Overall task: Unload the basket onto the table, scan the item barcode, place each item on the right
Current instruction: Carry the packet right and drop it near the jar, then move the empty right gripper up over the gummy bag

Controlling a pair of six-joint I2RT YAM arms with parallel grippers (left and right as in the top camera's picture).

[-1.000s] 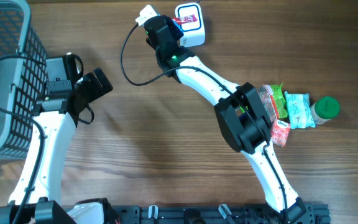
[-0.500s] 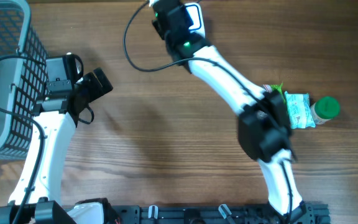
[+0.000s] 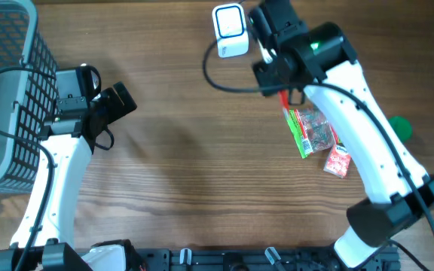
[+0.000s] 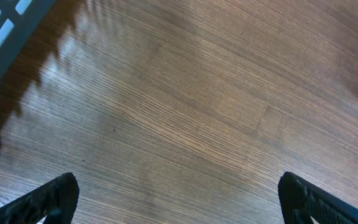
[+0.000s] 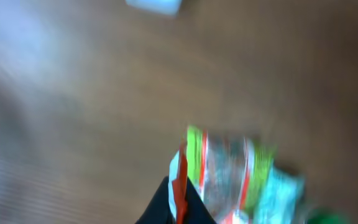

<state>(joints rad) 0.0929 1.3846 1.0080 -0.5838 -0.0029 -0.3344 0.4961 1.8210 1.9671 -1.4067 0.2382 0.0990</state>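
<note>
Packet (image 5: 179, 182), red and thin, is pinched edge-on in the right gripper (image 5: 176, 205), its fingers closed tight on it, over the far end of a snack pile. Nearest the robot, bare table (image 3: 187, 181) offers wide room to move. At mid-table the left gripper (image 4: 179, 202) hangs fully spread, holding nothing, just beside the basket (image 3: 36, 83) at the left edge. To the right lie a green-edged pack (image 3: 311, 132), a sachet (image 3: 339, 160) and a green cap (image 3: 402, 126), partly hidden under the right arm. Farthest off, the scanner (image 3: 230, 30) sits at the table's far edge, near the held packet but apart from it. The step appears to be the carry away from the scanner; next, the packet must be laid down by the snack pile. A black cable (image 3: 208, 75) loops between the two, and little table lies beyond the scanner.
</note>
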